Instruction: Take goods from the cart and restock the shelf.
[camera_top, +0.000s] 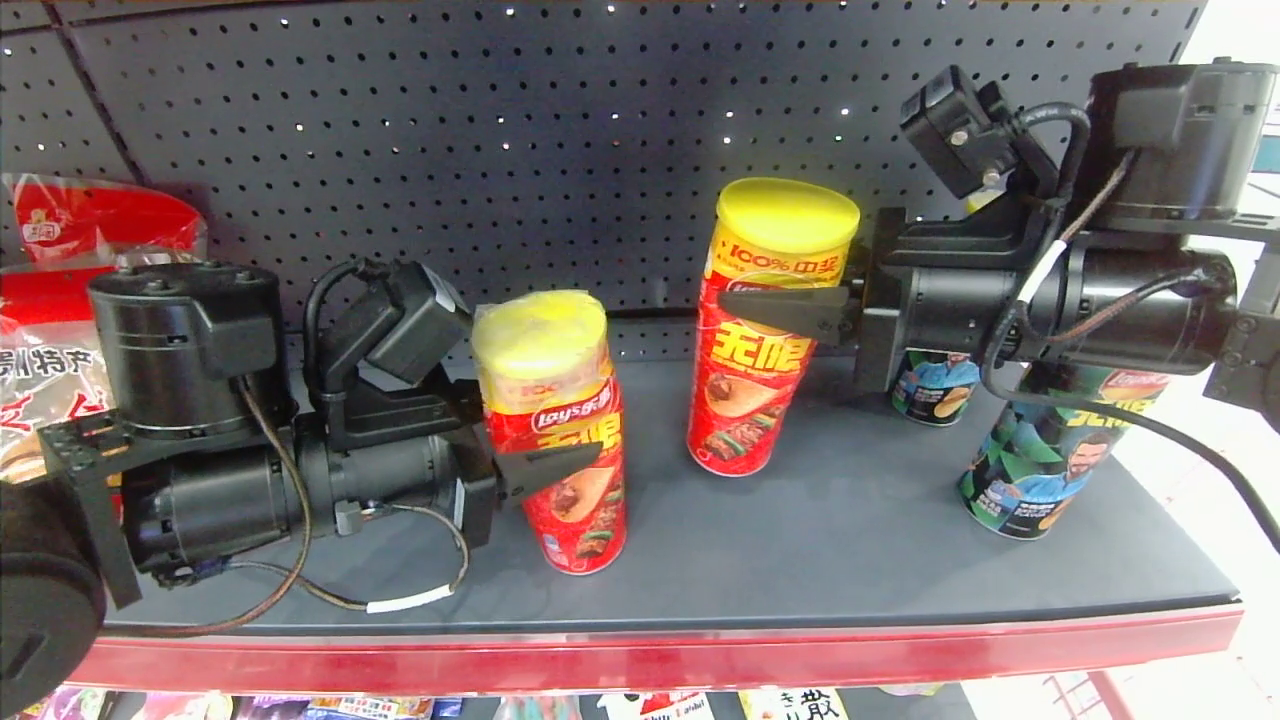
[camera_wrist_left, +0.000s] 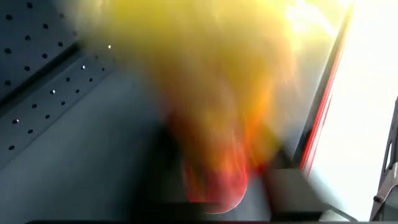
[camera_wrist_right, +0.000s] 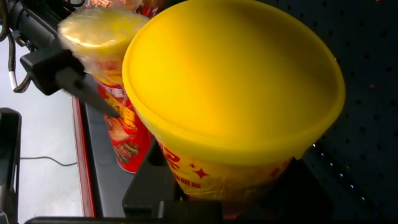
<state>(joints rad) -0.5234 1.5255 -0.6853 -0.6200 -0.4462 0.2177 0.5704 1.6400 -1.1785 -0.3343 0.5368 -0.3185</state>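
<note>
Mid-frame on the shelf (camera_top: 850, 520), the left gripper (camera_top: 548, 440) opens around the near chip can (camera_top: 560, 500), the right gripper (camera_top: 770, 295) pinches the far chip can (camera_top: 745, 400); both likely light, slick, crushable, best clasped mid-tube.

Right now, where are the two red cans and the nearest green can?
Left red can (camera_top: 540, 340): head view, on its yellow lid.
Right red can (camera_top: 745, 400): head view, on the red label, mid-height.
Front green can (camera_top: 1035, 470): head view, on its side label.

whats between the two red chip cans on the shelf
Nothing. In the head view, only bare grey shelf lies between the left red can and the right red can.
</note>
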